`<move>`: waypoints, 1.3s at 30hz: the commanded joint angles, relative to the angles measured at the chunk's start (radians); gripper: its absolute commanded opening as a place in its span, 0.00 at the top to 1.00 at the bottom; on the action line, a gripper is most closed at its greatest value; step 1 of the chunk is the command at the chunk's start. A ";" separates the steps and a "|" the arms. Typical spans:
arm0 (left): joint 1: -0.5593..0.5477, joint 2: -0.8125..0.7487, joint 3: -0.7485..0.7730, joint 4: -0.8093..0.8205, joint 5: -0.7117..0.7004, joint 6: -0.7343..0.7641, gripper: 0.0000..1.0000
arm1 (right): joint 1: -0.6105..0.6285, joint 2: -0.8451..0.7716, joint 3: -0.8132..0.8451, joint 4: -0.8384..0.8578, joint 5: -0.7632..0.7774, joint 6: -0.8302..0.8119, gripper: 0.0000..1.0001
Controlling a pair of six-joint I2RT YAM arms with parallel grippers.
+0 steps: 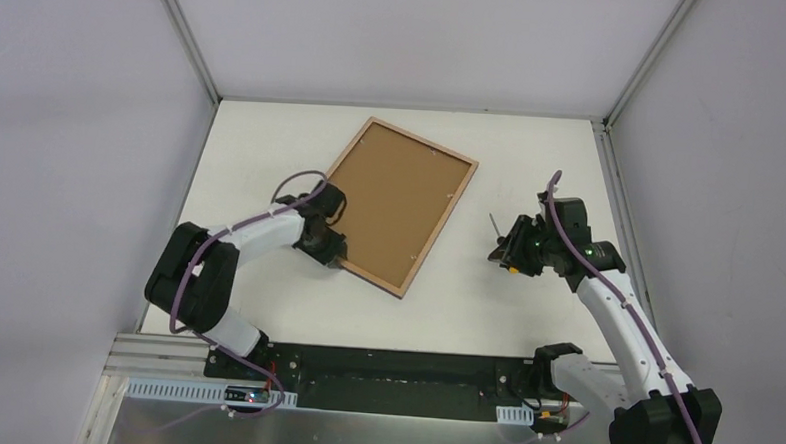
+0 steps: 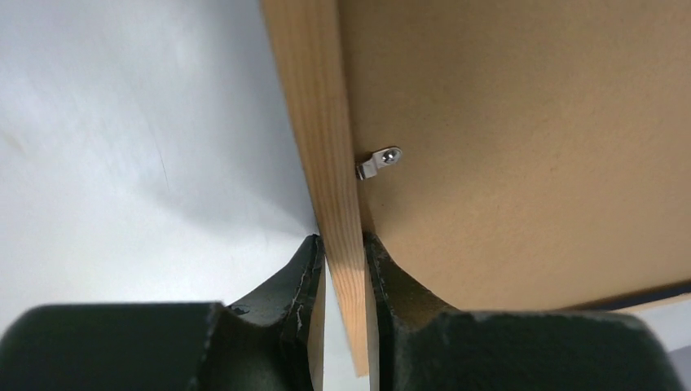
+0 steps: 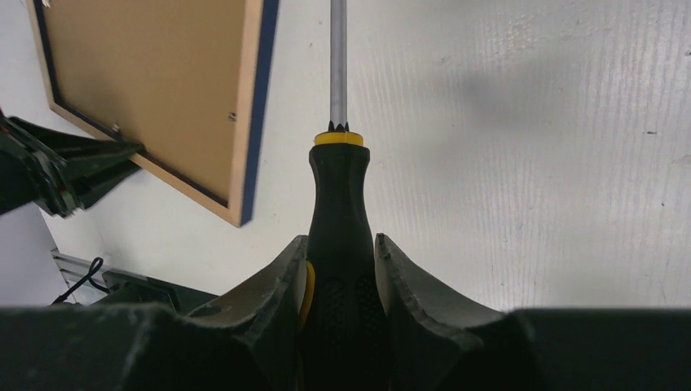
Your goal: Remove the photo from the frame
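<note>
The frame [image 1: 398, 204] lies back up on the white table, light wood round a brown backing board, its navy edge [image 3: 265, 98] showing in the right wrist view. My left gripper [image 1: 335, 257] is shut on the frame's near-left wooden rail [image 2: 330, 163], one finger on each side of it. A small metal clip [image 2: 380, 160] sits on the board just beyond. My right gripper [image 1: 508, 255] hovers right of the frame, shut on a black-and-yellow screwdriver [image 3: 341, 204] whose shaft [image 1: 494, 224] points away. The photo is hidden.
The table's white surface [image 1: 532, 148] stretches behind and to the right of the frame. Grey walls close in the table on three sides. A black base rail [image 1: 393, 367] runs along the near edge.
</note>
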 commanded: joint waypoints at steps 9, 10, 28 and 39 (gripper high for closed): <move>-0.348 -0.113 0.022 -0.090 0.018 -0.301 0.28 | 0.006 -0.008 0.014 0.039 -0.075 -0.013 1.00; -0.346 -0.121 0.040 -0.096 0.024 -0.229 0.25 | 0.005 -0.004 0.003 0.056 -0.076 -0.008 1.00; 0.076 -0.030 0.280 -0.113 0.079 1.100 0.12 | 0.015 -0.040 0.004 0.003 -0.129 0.020 1.00; 0.241 0.247 0.355 -0.092 0.324 1.203 0.20 | 0.018 -0.012 0.053 -0.021 -0.150 -0.014 1.00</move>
